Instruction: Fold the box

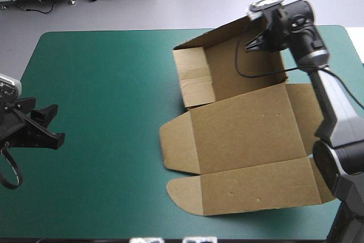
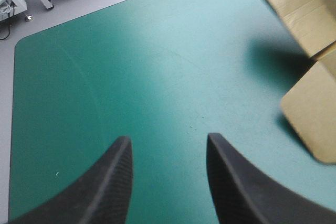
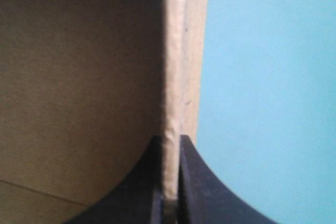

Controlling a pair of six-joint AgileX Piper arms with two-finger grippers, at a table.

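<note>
The brown box (image 1: 239,135) lies right of the table's middle, its far part raised into a tray with walls up and its lid and flaps spread flat toward the near edge. My right gripper (image 1: 263,39) is at the tray's far right wall, shut on that wall; in the right wrist view the wall's top edge (image 3: 176,77) runs out from between the black fingers (image 3: 195,182). My left gripper (image 1: 50,123) hovers open near the table's left edge, well clear of the box. In its own view only the box's left flaps (image 2: 310,108) show ahead of my open left gripper (image 2: 168,153).
Bare teal-green cover (image 1: 102,95) stretches between the left gripper and the box. The near flap of the box (image 1: 250,192) reaches close to the table's near edge.
</note>
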